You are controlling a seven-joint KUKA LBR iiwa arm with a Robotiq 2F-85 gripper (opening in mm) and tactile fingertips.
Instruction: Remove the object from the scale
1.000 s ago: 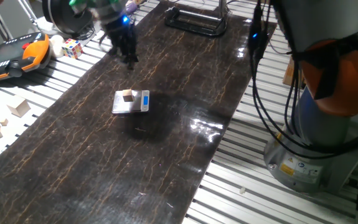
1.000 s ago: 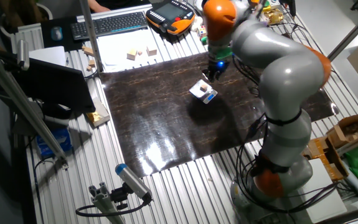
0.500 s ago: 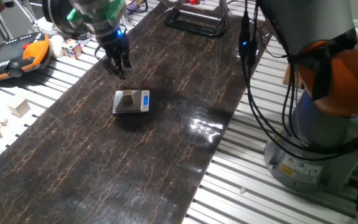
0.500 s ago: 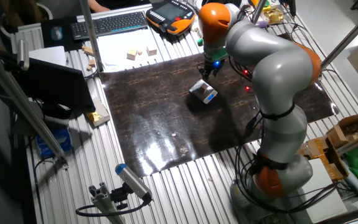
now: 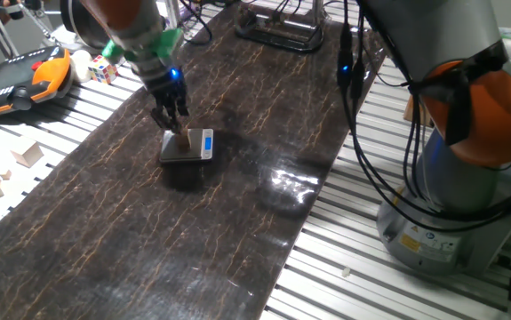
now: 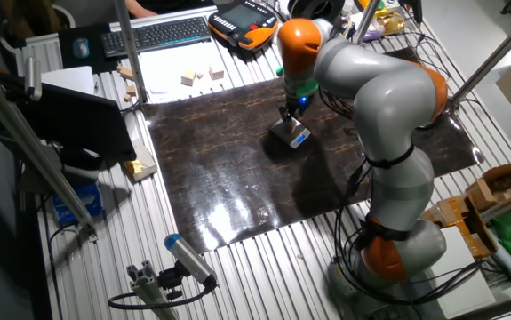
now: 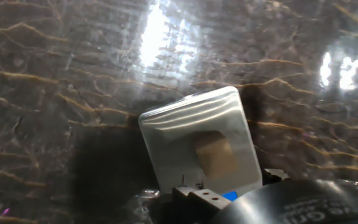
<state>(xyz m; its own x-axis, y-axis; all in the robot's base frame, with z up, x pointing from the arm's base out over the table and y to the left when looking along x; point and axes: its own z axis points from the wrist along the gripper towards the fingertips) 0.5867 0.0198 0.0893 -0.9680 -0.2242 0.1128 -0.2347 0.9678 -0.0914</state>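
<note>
The scale (image 5: 187, 148), silver-grey with a blue display strip, lies on the dark marbled mat (image 5: 148, 231). The tiny tan-brown cube (image 5: 185, 138) sits on its platform. My gripper (image 5: 176, 124) hangs just above the cube, fingers pointing down and slightly apart, holding nothing. In the other fixed view the gripper (image 6: 287, 114) stands over the scale (image 6: 292, 134) and hides the cube. The hand view shows the scale (image 7: 185, 134) tilted, with the cube (image 7: 216, 154) near its lower end. One finger (image 7: 194, 198) shows at the bottom edge.
A Rubik's cube (image 5: 104, 68) and an orange teach pendant (image 5: 19, 80) lie at the far left. Pale wooden blocks (image 5: 27, 153) rest on the slatted table left of the mat. A black frame (image 5: 277, 31) stands at the back. The arm's base (image 5: 468, 169) is on the right.
My gripper has moved from beyond the scale towards it and come down, and now hangs right over the cube. The scale and the cube have not moved.
</note>
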